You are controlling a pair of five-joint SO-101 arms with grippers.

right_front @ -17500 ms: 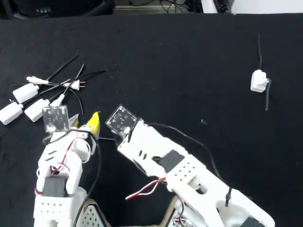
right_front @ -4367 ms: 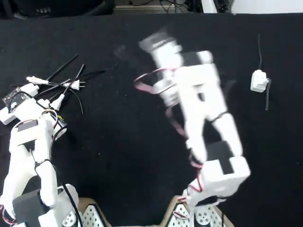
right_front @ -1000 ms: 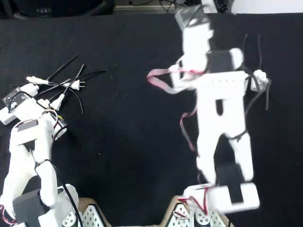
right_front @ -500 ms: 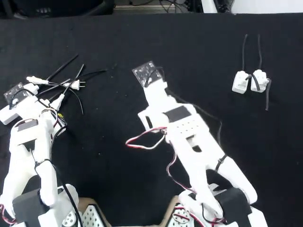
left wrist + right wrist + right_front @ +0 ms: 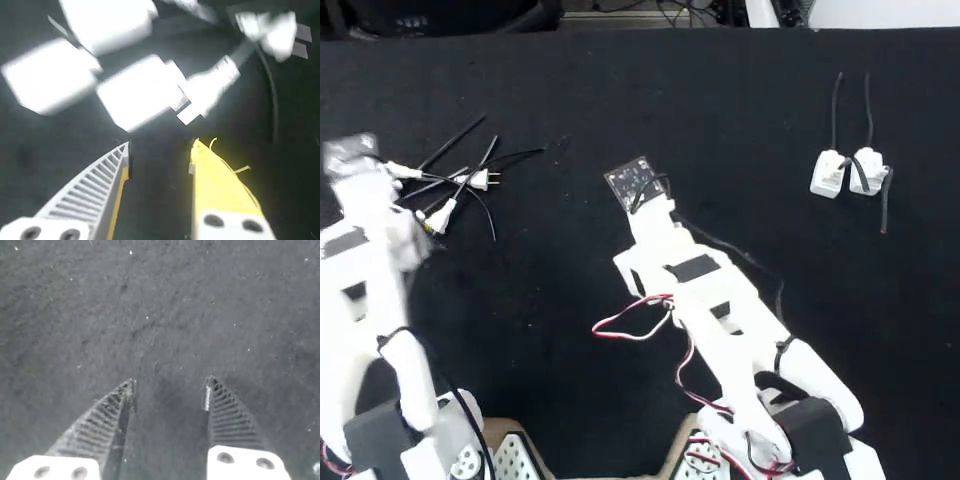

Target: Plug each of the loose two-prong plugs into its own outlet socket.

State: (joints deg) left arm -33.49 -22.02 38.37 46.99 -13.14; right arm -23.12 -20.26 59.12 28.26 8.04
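Three white outlet blocks lie under my left gripper, which is open just short of the middle block. A white plug touches that block's end; blur hides whether it is seated. Another plug with bare prongs lies beyond. From above, loose plugs and black cords lie at the left beside the left arm. My right gripper is open over bare black cloth, on the right arm at the table's middle. Two white outlets with cords sit side by side at the far right.
The black cloth covers the whole table. Black cords fan out from the plug pile toward the back. Thin cords run back from the right-hand outlets. Red and white wires loop off the right arm.
The right arm has drawn back from the far right to the table's middle, leaving a second outlet beside the first. The left arm has pushed farther toward the outlet blocks.
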